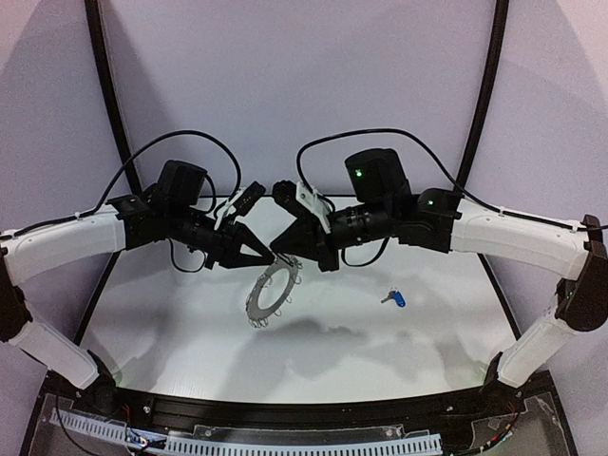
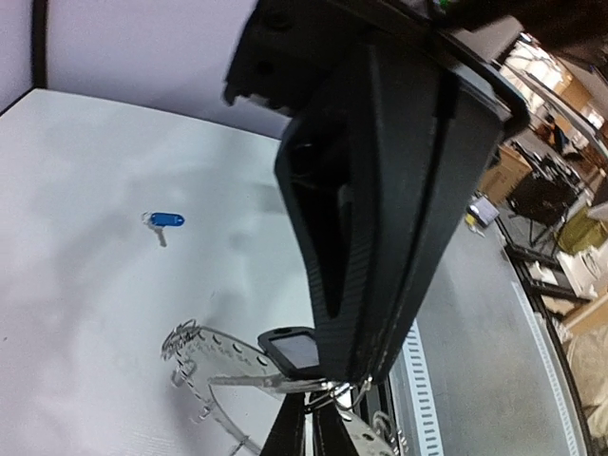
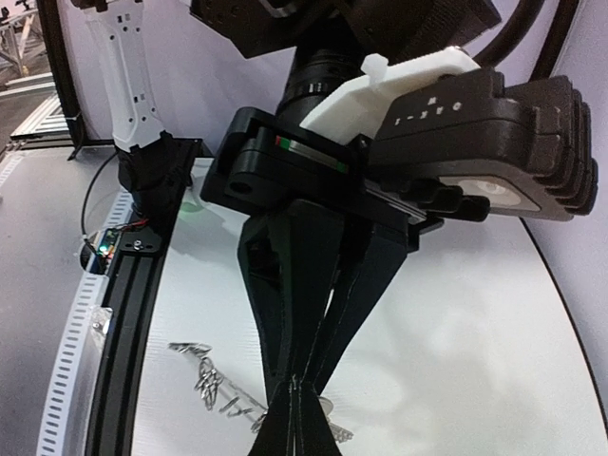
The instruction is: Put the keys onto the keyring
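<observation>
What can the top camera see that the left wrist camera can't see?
Only the top camera shows both whole arms, the left arm and the right arm, meeting in the middle. It also shows the keyring as a full circle. Only the left wrist camera shows the black tag up close, right next to the ring's rim, and a cluttered room past the table edge. Both show the blue-tagged key lying on the table, away from the keyring.

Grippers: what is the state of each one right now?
Left gripper: shut, seemingly on the keyring.
Right gripper: shut, seemingly on the black-tag key.
</observation>
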Robot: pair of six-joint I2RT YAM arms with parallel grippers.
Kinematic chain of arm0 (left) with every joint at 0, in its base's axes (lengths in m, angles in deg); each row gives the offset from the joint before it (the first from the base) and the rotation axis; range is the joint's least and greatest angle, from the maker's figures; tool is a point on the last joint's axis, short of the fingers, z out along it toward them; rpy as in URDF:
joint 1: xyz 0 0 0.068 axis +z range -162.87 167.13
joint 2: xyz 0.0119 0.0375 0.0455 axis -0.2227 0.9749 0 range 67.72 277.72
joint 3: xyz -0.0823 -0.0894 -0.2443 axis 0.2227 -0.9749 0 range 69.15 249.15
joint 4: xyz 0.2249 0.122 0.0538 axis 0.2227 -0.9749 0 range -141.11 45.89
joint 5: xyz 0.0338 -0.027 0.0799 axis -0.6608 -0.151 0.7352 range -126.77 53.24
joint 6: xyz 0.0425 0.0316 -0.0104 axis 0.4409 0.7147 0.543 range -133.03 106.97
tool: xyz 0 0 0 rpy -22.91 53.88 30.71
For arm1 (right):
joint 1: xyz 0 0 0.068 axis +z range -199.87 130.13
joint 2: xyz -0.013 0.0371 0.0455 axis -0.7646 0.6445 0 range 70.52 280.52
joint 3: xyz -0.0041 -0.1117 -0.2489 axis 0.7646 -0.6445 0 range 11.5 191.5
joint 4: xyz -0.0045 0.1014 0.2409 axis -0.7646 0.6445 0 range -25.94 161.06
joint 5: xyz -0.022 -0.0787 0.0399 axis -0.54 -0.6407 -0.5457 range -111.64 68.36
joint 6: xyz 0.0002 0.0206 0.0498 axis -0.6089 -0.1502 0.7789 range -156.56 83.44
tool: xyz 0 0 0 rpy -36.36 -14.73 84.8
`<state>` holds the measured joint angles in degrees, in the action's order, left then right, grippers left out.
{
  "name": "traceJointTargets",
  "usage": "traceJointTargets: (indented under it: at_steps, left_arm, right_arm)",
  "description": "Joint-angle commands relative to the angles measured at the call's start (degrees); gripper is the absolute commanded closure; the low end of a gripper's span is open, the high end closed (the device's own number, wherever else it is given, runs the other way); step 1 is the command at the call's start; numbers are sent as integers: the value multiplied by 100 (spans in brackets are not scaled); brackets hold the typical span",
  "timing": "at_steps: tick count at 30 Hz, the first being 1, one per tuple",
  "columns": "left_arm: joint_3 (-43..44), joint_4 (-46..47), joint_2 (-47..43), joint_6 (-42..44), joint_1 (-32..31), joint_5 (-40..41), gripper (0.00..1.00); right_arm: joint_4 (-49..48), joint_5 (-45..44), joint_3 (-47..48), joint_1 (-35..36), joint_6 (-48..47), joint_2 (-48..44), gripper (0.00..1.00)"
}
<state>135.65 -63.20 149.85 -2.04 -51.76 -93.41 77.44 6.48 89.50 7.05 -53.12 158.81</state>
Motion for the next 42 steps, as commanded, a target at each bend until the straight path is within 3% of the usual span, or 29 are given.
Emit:
traceJointTargets:
  at_steps: [1,8,14,19,27,35,38,39,40,41,42]
  left_arm:
    - [-180,907,-376,-1146,-30,576,99]
    - [-850,2258,-794,-2063,-31,911,99]
    - [-1043,2897,-924,-2919,-30,1599,99]
    - [-1034,3218,-854,-3351,-29,1513,99]
    - [-994,3322,-781,-3470,-31,1364,99]
    - [-1003,3308,-707,-3397,-26,1078,99]
    - [-902,2670,-675,-2874,-27,961,81]
    - [-884,2486,-655,-2733,-27,942,68]
    - [-893,2457,-650,-2680,-25,913,35]
    - [-928,2444,-658,-2645,-27,871,10]
    - [-946,2444,-665,-2623,-27,871,6]
  right_arm:
    - [128,-352,-22,-42,-354,-196,100]
    - [86,-516,-219,-42,-594,-334,100]
    - [-112,-567,-500,-36,-879,-437,100]
    - [-385,-812,-612,71,-991,-285,100]
    - [-1134,-1351,-616,200,-883,49,100]
    - [-962,-1281,-407,201,-764,48,100]
    - [-686,-1326,-261,200,-764,-37,100]
    - [-611,-1370,-204,201,-778,-53,100]
    - [-515,-1384,-175,202,-807,-65,100]
    - [-455,-1431,-128,196,-814,-66,100]
    - [-399,-1434,-123,201,-818,-69,100]
